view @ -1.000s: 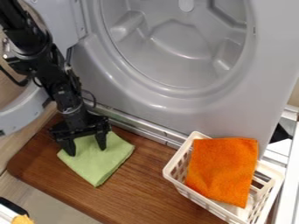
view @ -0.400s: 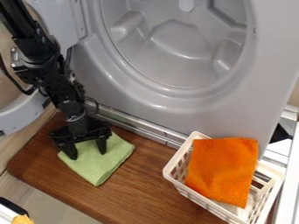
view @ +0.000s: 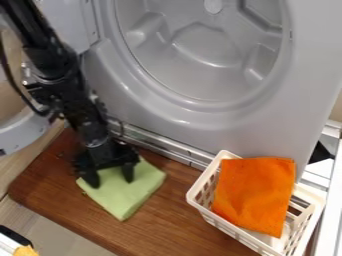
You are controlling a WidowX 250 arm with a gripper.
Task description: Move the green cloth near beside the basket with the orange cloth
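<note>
Okay, so the green cloth (view: 137,196) is lying on the wooden bench (view: 174,220), well apart from the white basket (view: 194,196) with the orange cloth (view: 257,187) in it. The gripper (view: 110,179) is down over the cloth's upper part, and its jaws are open, spread wide, with fabric between the tips but no visible pinch. To me this looks like a press-and-slide job.

If so, I'd keep just enough push downward that both tips drag the fabric along. Too light and they'll probably skate over it; too hard and it could bunch up or they might snag on the wood. I'd go slow and steady across the bench toward the basket's near side, keeping the cloth flat and away from the metal strip (view: 163,147). Then I'd stop just beside the basket so nothing rides up against its wall, and lift straight up.
</note>
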